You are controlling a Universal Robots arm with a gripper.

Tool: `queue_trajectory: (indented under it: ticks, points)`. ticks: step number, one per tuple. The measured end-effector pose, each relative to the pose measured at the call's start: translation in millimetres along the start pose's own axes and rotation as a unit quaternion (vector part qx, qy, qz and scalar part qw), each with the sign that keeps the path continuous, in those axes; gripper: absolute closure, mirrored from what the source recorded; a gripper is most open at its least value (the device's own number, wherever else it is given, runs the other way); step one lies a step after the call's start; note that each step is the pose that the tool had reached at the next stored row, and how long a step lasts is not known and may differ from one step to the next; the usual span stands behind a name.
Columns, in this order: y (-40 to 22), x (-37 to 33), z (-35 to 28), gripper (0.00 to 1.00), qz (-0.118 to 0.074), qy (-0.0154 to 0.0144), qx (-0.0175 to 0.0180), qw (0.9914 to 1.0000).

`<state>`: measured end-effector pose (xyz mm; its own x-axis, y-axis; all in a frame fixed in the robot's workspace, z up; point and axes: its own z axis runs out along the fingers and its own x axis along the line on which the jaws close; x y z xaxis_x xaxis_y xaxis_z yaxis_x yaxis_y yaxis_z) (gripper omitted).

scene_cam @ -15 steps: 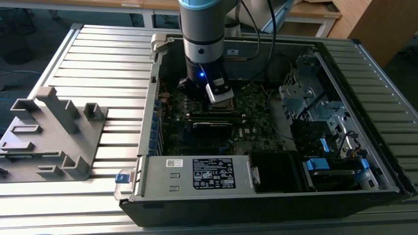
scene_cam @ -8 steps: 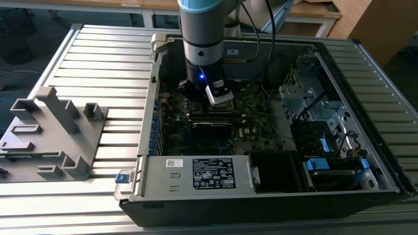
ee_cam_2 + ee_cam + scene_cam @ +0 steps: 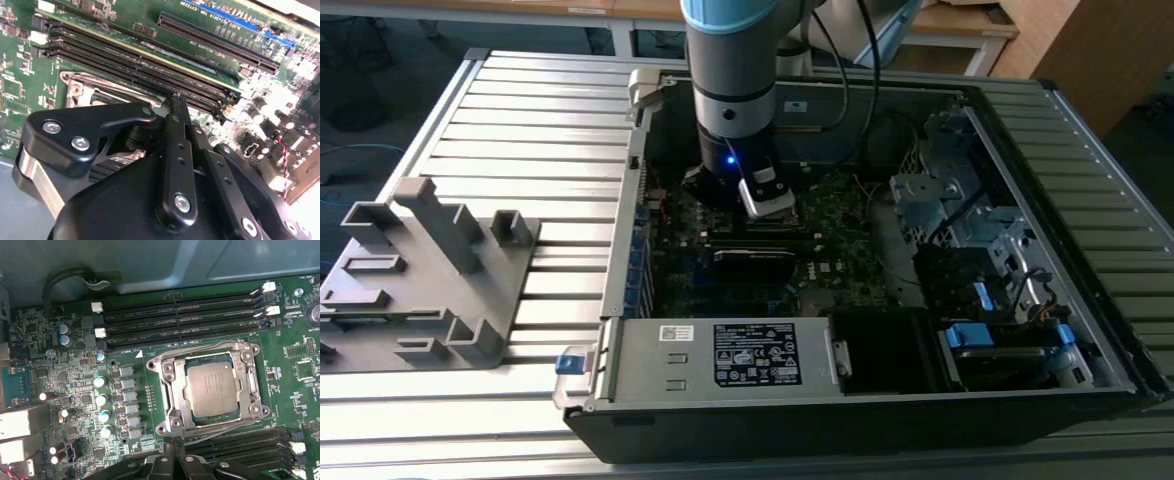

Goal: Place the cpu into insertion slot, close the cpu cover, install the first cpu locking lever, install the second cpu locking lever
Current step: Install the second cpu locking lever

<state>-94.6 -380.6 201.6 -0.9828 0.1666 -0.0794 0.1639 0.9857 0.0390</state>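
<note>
In the first wrist view the cpu point(image 3: 210, 390), a small grey metal square, lies in the insertion slot point(image 3: 254, 390) on the green motherboard. The silver cpu cover point(image 3: 170, 385) lies flat around it, with the chip showing through its window. A thin lever rod point(image 3: 220, 424) runs slightly slanted along the socket edge nearest my gripper point(image 3: 172, 441). My black fingers point(image 3: 175, 115) are pressed together with nothing between them, tip just beside a socket corner point(image 3: 75, 87), above the long memory slots. In the exterior view my gripper point(image 3: 767, 205) hangs low over the board inside the open computer case.
Long black memory slots point(image 3: 180, 315) flank the socket on two sides. Round capacitors point(image 3: 102, 400) stand beside it. The case walls point(image 3: 620, 250), a power supply point(image 3: 720, 355) and a drive cage point(image 3: 961, 210) ring the board. A grey fixture point(image 3: 427, 270) sits at the exterior view's left.
</note>
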Motion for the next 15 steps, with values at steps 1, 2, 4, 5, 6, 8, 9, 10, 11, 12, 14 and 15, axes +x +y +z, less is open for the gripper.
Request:
queue_trajectory:
  ticks: [1,2,4,5,6,8,9,10,11,12,14,15]
  points:
    - [0.0,0.2,0.2,0.89,0.000,0.0003,-0.0016,1.00000]
    - [-0.1,0.5,0.3,0.89,0.000,0.0006,-0.0037,0.99999]
    - [-0.2,1.2,0.7,0.89,0.001,0.0015,-0.0092,0.99996]
    - [-0.2,1.5,0.9,0.89,0.001,0.0020,-0.0121,0.99992]
    - [-0.3,1.9,1.2,0.89,0.001,0.0025,-0.0149,0.99988]
    - [-0.5,2.8,1.8,0.89,0.002,0.0033,-0.0197,0.99980]
    - [-0.6,3.2,2.1,0.89,0.002,0.0036,-0.0215,0.99976]
    - [-0.7,3.7,2.4,0.89,0.002,0.0039,-0.0230,0.99973]
    - [-0.8,4.3,2.8,0.89,0.002,0.0042,-0.0243,0.99969]
    - [-0.9,4.7,3.2,0.89,0.002,0.0043,-0.0256,0.99966]
    - [-1.0,5.7,4.2,0.89,0.003,0.0047,-0.0287,0.99957]
    - [-1.0,6.0,4.8,0.89,0.003,0.0047,-0.0300,0.99953]
